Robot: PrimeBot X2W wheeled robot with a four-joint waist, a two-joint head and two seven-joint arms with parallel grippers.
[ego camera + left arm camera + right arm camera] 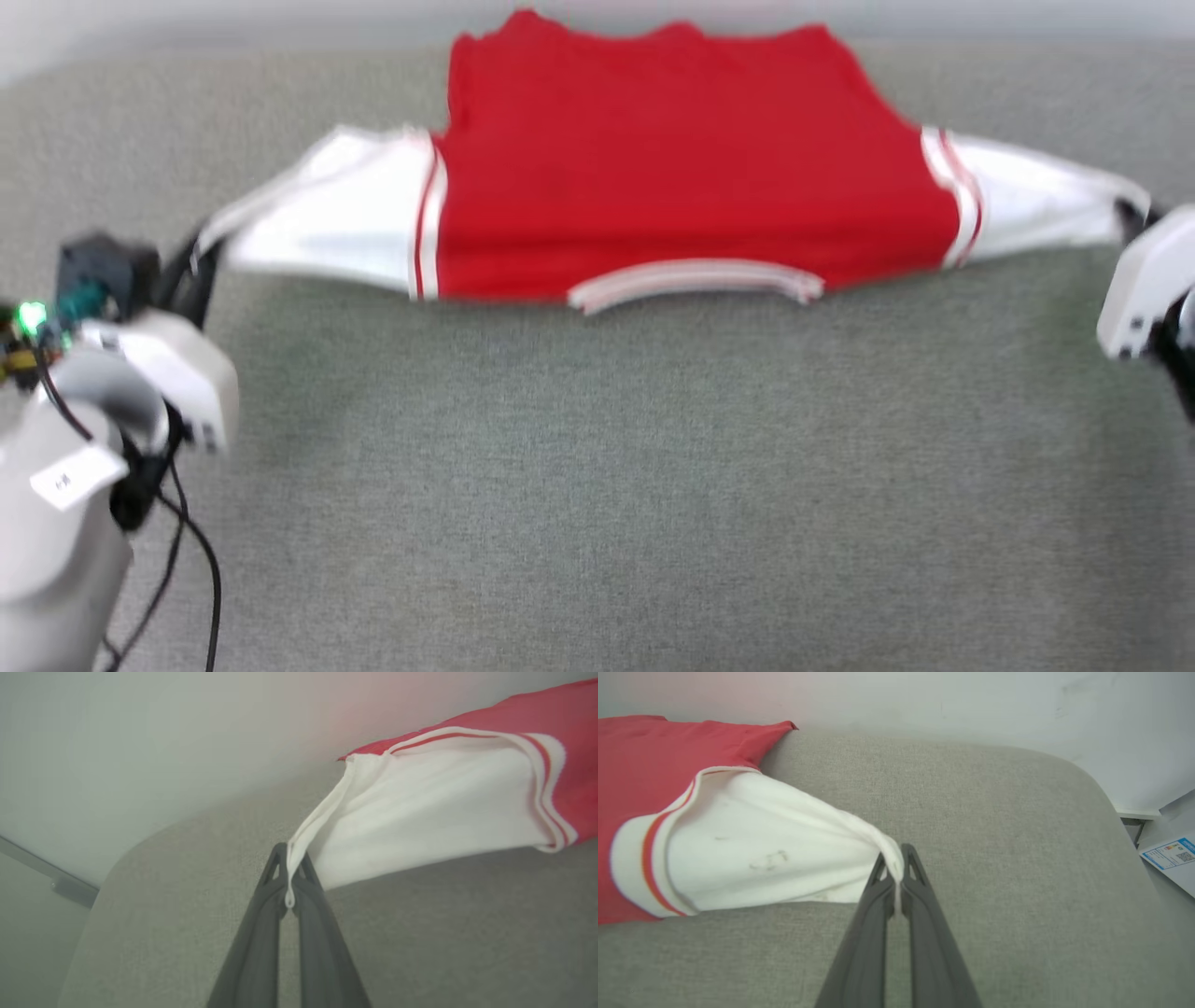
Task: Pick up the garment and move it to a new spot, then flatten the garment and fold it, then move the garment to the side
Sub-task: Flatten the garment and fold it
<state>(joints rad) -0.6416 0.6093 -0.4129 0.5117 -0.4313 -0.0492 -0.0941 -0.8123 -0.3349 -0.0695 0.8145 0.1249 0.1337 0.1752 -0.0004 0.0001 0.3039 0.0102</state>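
Tension explains the grip: my left end effector [290, 858] and right end effector [895, 858] each clamp a white sleeve hem [322, 812], holding the red T-shirt [681, 159] stretched wide and flat on the far side of the grey counter [597, 485].

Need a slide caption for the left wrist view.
Left gripper pinches the garment by its white sleeve edge.

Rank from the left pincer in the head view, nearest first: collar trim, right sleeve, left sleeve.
1. Left sleeve of the garment: at the view's left, its tip pinched in the left pincer.
2. Collar trim: in the middle, on the garment's near edge.
3. Right sleeve: far right, across the red body.
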